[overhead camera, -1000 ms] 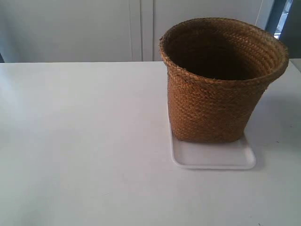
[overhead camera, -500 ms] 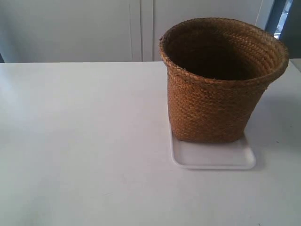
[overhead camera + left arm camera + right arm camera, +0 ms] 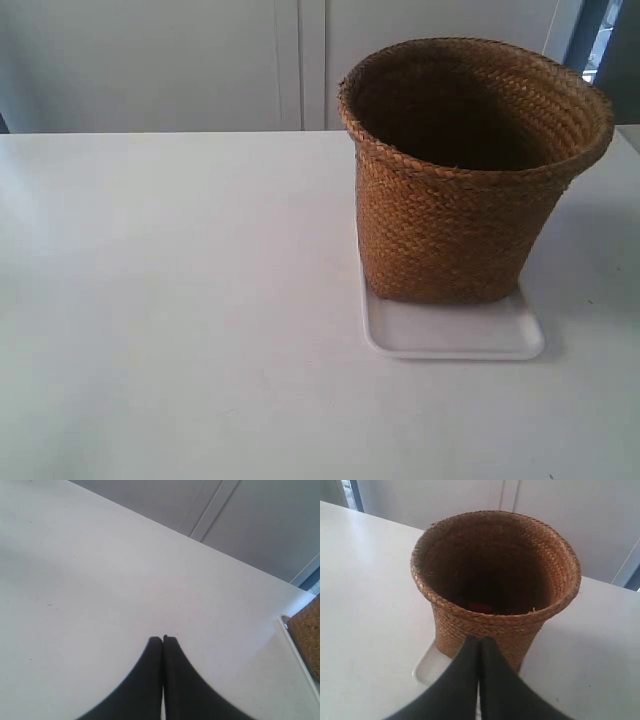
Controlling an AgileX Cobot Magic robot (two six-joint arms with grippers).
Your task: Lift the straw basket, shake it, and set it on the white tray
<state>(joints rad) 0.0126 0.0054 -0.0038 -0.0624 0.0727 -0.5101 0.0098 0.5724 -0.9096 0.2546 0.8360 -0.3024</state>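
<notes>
The golden-brown woven straw basket (image 3: 460, 200) stands upright on the white tray (image 3: 455, 335) at the exterior view's right, its base on the tray's far part. No arm shows in the exterior view. In the right wrist view the basket (image 3: 495, 580) fills the middle, with a small red patch inside it and a corner of the tray (image 3: 425, 669) below it. My right gripper (image 3: 479, 640) is shut and empty, in front of the basket's near wall. My left gripper (image 3: 163, 639) is shut and empty over bare table, with the tray's edge (image 3: 295, 650) and the basket's base (image 3: 307, 635) off to one side.
The white table (image 3: 180, 300) spreads wide to the left of the tray in the exterior view. Pale cabinet doors (image 3: 300, 60) stand behind the table's far edge.
</notes>
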